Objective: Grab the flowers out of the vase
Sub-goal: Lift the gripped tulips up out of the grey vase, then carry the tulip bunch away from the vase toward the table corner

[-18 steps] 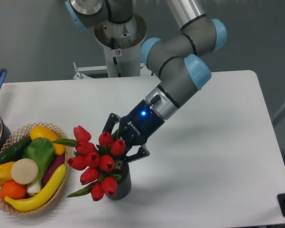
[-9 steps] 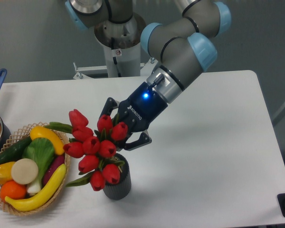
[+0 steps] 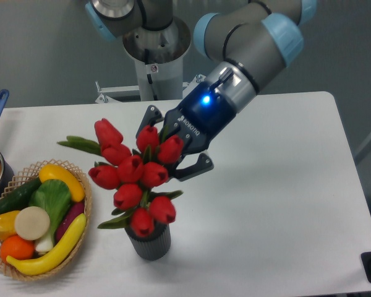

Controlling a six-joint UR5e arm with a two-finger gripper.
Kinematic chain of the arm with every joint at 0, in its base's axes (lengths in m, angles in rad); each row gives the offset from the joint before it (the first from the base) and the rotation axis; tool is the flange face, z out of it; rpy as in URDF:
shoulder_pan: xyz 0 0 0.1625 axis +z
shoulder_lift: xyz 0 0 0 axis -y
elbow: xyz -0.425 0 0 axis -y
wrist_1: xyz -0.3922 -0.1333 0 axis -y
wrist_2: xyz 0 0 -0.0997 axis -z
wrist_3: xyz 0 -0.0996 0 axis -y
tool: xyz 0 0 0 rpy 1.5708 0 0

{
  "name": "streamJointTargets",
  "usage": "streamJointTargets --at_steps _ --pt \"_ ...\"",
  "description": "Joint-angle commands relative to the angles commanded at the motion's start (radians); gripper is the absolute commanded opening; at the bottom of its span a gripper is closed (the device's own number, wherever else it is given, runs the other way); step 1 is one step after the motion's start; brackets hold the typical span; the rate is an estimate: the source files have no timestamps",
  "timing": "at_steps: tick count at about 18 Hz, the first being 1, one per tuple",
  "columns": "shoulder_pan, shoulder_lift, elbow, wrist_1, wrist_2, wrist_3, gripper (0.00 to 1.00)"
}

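Change: the flowers have risen with the gripper over the last second, lowest buds just above the vase.
Meaning: extraction looks nearly complete.
Gripper: clamped on the bunch, blooms hanging ahead and below.
Materials: glossy red buds; ribbed dark cylinder.

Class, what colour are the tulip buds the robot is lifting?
Red, on the bunch of tulip buds with green leaves; the fixed camera view shows them clearly.
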Motion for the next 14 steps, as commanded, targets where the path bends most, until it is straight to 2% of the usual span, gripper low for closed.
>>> streamJointTargets --at_steps 8,12,14 --pt "0.199 -0.001 0.011 0.0 0.005 -0.009 0.42" --pt "0.293 -0.038 0.015 0.003 0.008 0.017 0.42" --pt "0.315 -0.052 0.015 0.003 0.006 0.058 0.42"
